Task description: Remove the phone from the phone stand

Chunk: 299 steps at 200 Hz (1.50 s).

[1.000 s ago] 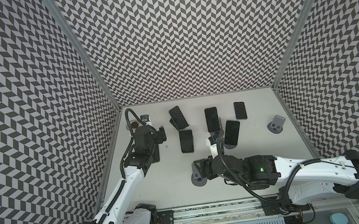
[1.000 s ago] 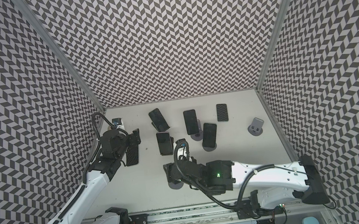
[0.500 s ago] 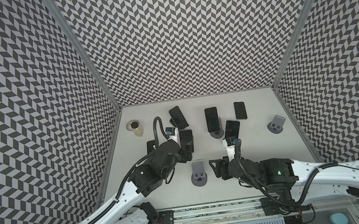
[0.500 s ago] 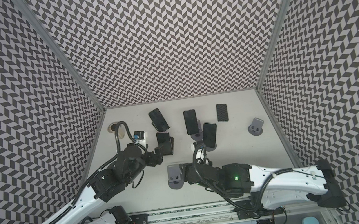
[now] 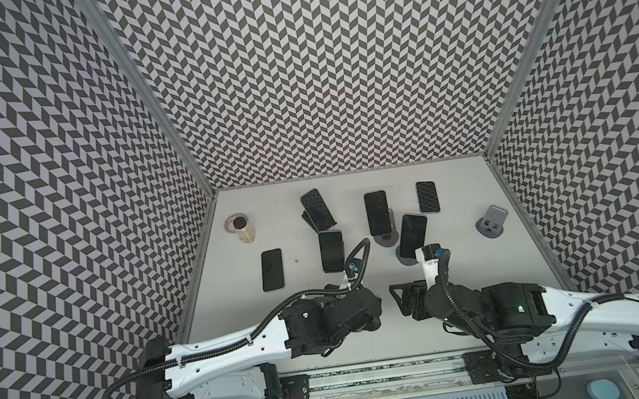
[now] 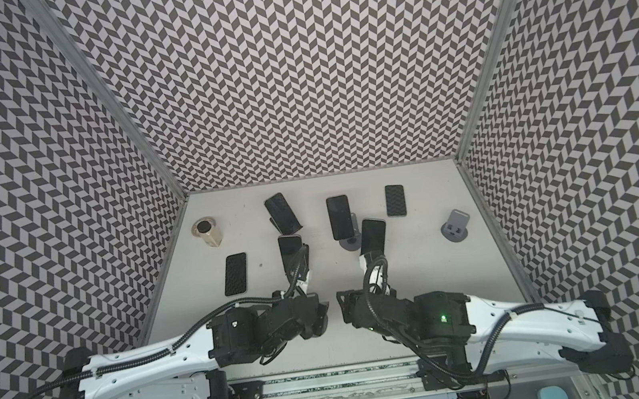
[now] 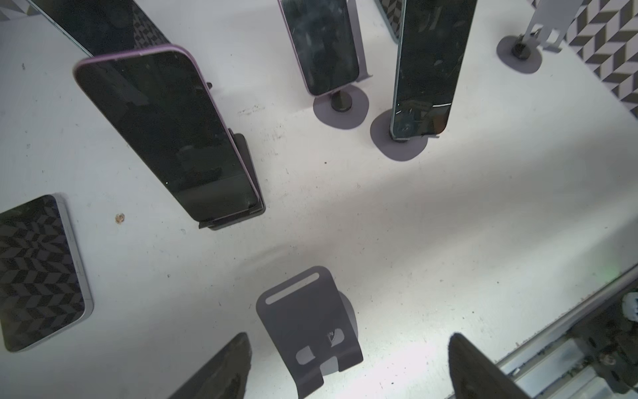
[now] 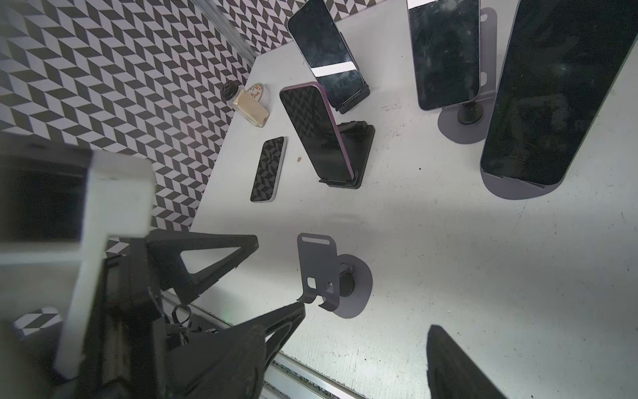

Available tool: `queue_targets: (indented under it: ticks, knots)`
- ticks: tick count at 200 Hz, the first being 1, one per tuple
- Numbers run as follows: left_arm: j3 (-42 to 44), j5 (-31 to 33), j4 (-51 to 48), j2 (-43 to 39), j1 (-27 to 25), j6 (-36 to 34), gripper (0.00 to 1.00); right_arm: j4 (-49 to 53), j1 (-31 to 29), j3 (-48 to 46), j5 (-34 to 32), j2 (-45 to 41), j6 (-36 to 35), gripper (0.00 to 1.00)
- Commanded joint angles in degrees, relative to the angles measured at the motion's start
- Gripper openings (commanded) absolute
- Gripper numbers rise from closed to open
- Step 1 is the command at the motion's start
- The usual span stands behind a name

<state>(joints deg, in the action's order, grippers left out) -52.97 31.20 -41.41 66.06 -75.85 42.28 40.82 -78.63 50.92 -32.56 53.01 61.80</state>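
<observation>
The left tool (image 7: 348,340) hangs released, its dark fingers (image 7: 221,369) spread wide and gripping nothing. An empty grey phone stand (image 7: 310,331) stands between them on the white worktop (image 7: 448,224), as the left wrist view shows. Whether either finger touches it cannot be told, and in both top views that arm's wrist hides the stand. Close by and facing the left tool, the right tool (image 5: 399,300) is also parted and empty.

Just beyond the left tool, a purple-edged handset (image 7: 165,134) leans in a black wedge stand (image 7: 247,172). Farther out on that tool's left, a phone (image 5: 272,269) lies flat on the worktop, off every stand.

Beyond the right tool, a dark handset (image 5: 412,234) leans on a round-based grey stand, with a second handset (image 5: 377,213) propped the same way just behind it.

Well away from both tools, near the back wall, a third handset (image 5: 317,208) tilts on a black stand. A patterned handset (image 5: 427,196) lies flat there too. A spare grey stand (image 5: 491,220) sits empty far to the right tool's right, and a small bottle (image 5: 245,232) stands upright far to the left tool's left.
</observation>
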Motion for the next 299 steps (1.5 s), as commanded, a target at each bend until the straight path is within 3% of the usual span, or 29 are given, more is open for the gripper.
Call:
queue_targets:
  ticks: [1, 48, 84, 144, 194, 299]
  knots:
    - [-1.05, 1.16, -4.97, -0.26, -0.26, 5.32, 0.91, -0.83, -0.28, -2.97, 1.49, -1.85, 2.42, 0.72]
    - [1.47, -1.30, -5.09, -4.48, 0.09, 7.78, 0.93, -5.62, -0.37, -10.78, 5.67, -6.44, 5.19, 0.73]
    - [1.17, -2.32, -4.68, -2.71, 1.18, 6.56, 0.95, -5.44, -0.30, -13.50, 8.26, -8.91, 7.25, 0.74]
    - [2.57, 0.35, -4.10, -2.10, 3.78, 8.16, 0.98, -5.80, -0.31, -12.26, 9.26, -7.08, 2.95, 0.76]
    - [6.96, -3.31, 1.13, -4.68, 7.27, 6.08, 0.99, -9.39, -0.30, -12.57, 10.49, -5.58, -0.01, 0.75]
    - [8.39, -4.00, 5.36, -0.61, 8.18, 3.38, 0.98, -15.99, -0.30, -18.59, 10.31, -6.58, 1.34, 0.72]
